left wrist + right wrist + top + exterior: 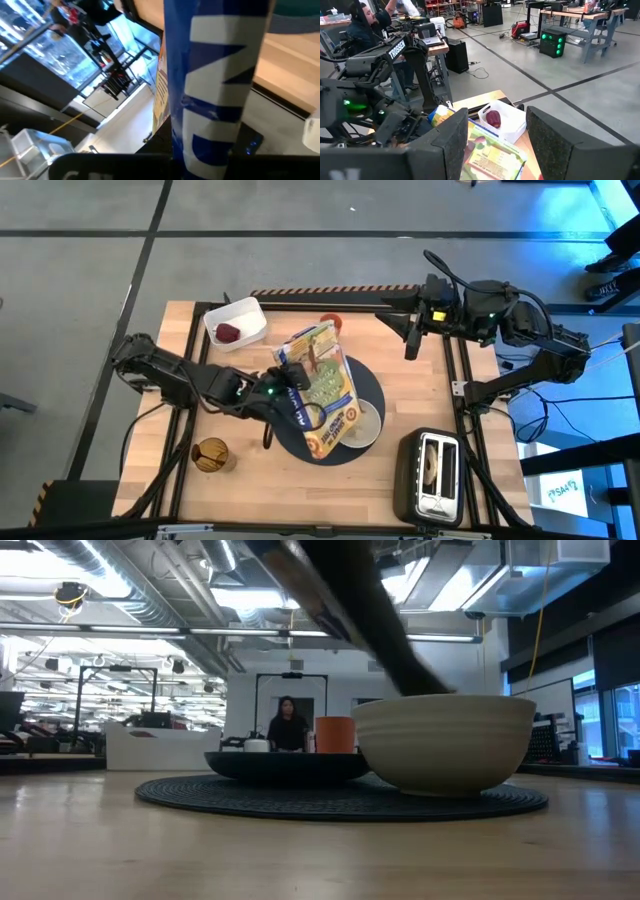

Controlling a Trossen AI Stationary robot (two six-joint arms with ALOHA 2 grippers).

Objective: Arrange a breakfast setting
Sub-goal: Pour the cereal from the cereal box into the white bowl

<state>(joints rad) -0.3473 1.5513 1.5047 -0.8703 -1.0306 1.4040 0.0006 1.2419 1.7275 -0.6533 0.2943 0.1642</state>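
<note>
Currently the left gripper point(290, 380) is clamped on 1 cereal box point(322, 388), held tilted above the round dark-blue placemat point(368, 375) at table centre; the box is judged light, stiff-sided, crushable, best taken across its narrow blue spine. White bowl point(365, 423) sits on the mat's 5 o'clock side, judged rigid and breakable. Teal plate is hidden beneath the box in the high view. Small red fruit point(230, 332) lies in a white tray point(236, 321) at 10 o'clock; toaster point(433, 475) at 4 o'clock. Right gripper point(411, 340), half-parted and empty, waits at 2 o'clock. Open room is judged along the 7 o'clock edge.
</note>
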